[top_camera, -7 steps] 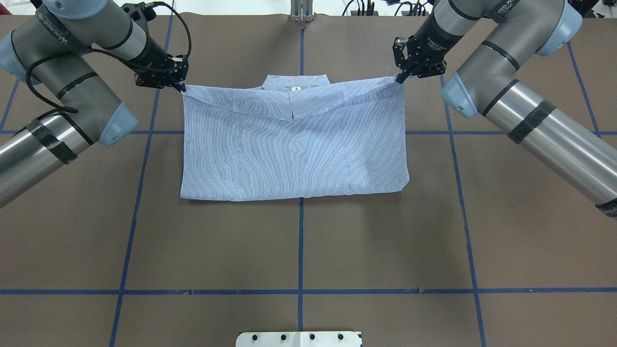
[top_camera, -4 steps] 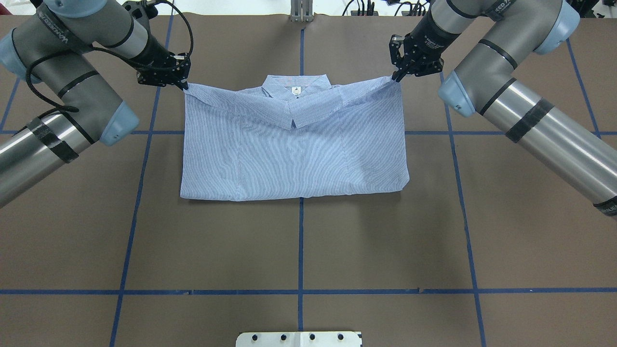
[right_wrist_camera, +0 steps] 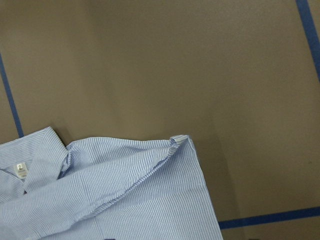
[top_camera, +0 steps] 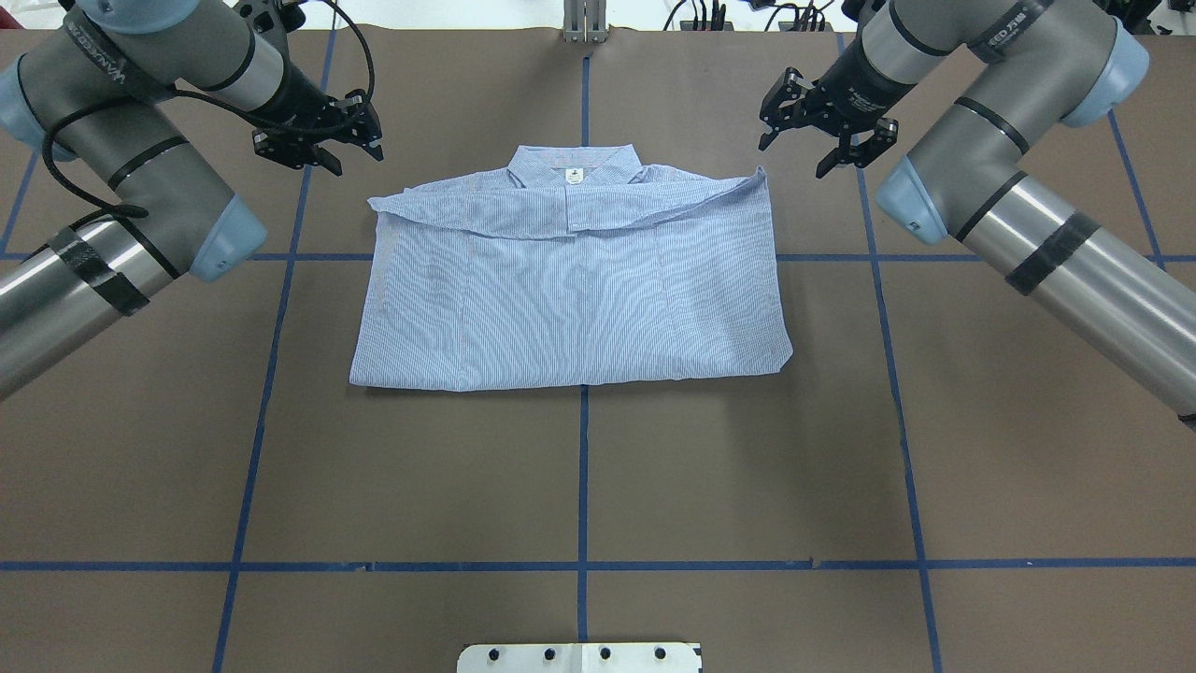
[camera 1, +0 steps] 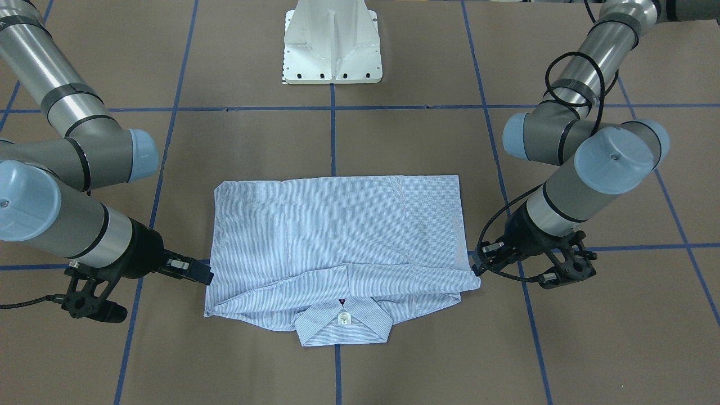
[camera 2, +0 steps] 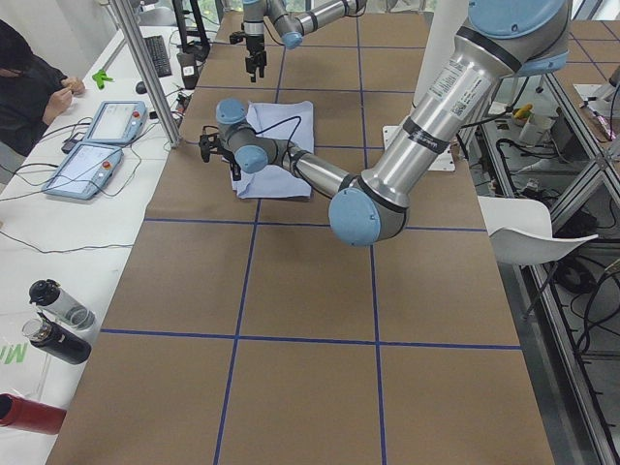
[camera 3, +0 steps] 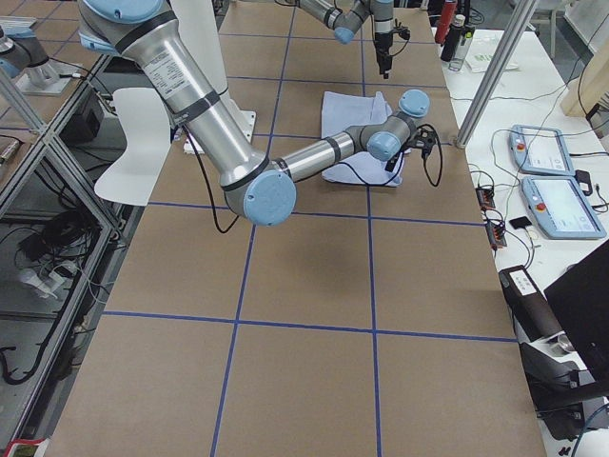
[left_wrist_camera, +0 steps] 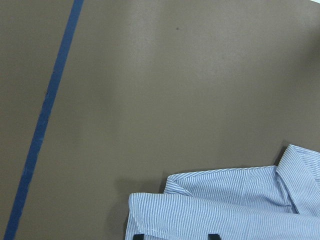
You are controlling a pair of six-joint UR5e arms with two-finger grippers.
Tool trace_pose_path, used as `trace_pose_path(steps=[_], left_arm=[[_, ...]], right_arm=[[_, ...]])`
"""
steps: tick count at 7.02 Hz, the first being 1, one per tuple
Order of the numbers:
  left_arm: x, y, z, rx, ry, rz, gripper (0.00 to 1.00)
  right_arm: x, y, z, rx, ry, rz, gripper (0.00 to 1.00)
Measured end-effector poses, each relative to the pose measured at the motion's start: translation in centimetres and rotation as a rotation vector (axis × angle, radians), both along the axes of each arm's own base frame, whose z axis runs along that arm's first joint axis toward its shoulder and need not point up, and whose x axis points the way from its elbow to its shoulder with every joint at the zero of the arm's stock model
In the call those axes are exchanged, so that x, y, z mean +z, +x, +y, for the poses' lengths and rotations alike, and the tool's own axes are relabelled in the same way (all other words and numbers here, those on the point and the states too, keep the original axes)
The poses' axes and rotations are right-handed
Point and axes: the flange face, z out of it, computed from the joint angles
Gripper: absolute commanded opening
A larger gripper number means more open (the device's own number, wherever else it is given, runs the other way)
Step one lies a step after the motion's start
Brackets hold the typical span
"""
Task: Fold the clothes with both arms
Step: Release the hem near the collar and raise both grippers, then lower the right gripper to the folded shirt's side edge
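Observation:
The blue-and-white striped shirt (top_camera: 570, 290) lies folded into a rectangle on the brown table, collar and white neck label at the far edge. Its upper flap lies loose over the shoulders. My left gripper (top_camera: 357, 159) is open and empty, just beyond the shirt's far left corner. My right gripper (top_camera: 796, 157) is open and empty, just beyond the far right corner. In the front-facing view the shirt (camera 1: 337, 236) lies between both grippers. The left wrist view shows the shirt's corner (left_wrist_camera: 225, 210) below spread fingertips. The right wrist view shows the other corner (right_wrist_camera: 120, 190).
The white pedestal base (top_camera: 579, 657) stands at the near edge, also in the front-facing view (camera 1: 332, 50). Blue tape lines (top_camera: 584, 467) grid the table. A metal post (top_camera: 584, 23) stands at the far edge. A person (camera 2: 29, 87), tablets and bottles are beside the table.
Both grippers let go of the shirt's far corners and opened. The released corners dropped and the flap settled on the shirt.

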Motion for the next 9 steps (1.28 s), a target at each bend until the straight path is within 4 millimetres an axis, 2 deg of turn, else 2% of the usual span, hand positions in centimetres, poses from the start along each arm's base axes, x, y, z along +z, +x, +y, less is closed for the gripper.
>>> trace_pose_path(steps=[1,2,4,6,7,8,9], left_arm=[[-0.3,-0.3,0.1,-0.003,0.004,0.004,1.0],[-0.8,-0.6,0.3,-0.006,0.011,0.009,1.0],[-1.7,-1.2,0.9,-0.017,0.016,0.026,1.0],[-1.9,-1.8,1.8,-0.024,0.016,0.037,1.0],[-1.9,-1.9,1.9,-0.025,0.016,0.038,1.0],[-1.9,-1.9,1.9,-0.025,0.016,0.037,1.0],[-1.8,-1.9,2.0,-0.025,0.015,0.037,1.0]], right_arm=[[0.4,0.4,2.6,-0.009,0.009,-0.011,1.0],[1.1,-0.1,5.9,-0.02,0.0,-0.015,1.0],[2.7,-3.3,12.6,-0.056,-0.009,0.012,1.0],[4.1,-7.2,16.7,-0.096,0.011,0.056,0.98],[4.5,-8.5,17.7,-0.111,0.019,0.069,0.84],[4.8,-9.5,18.1,-0.12,0.026,0.08,0.54],[5.0,-10.0,18.3,-0.124,0.029,0.088,0.17]])
